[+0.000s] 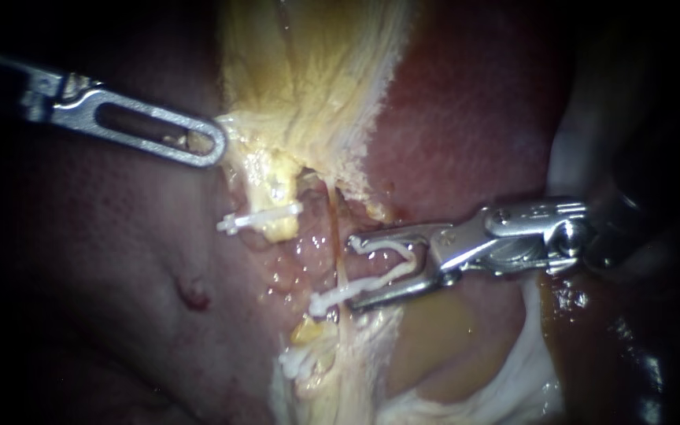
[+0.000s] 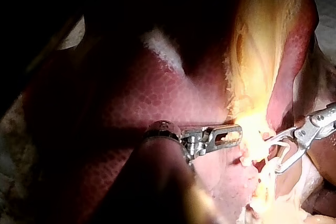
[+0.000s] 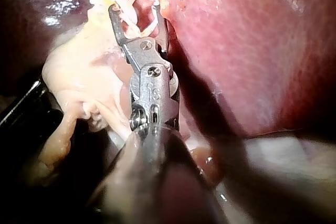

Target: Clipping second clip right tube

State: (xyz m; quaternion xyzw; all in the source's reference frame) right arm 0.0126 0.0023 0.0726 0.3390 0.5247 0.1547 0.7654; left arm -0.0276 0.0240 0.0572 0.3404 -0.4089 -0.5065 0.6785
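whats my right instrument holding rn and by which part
An open white clip, held by its two legs, one lying along each jaw of the right instrument.

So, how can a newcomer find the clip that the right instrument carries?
Find the yellowish tissue running down the middle, between red liver on both sides. The right instrument enters from the right; the open clip sits at its tip. Unlike the shut clip at upper left, it spreads in a V.
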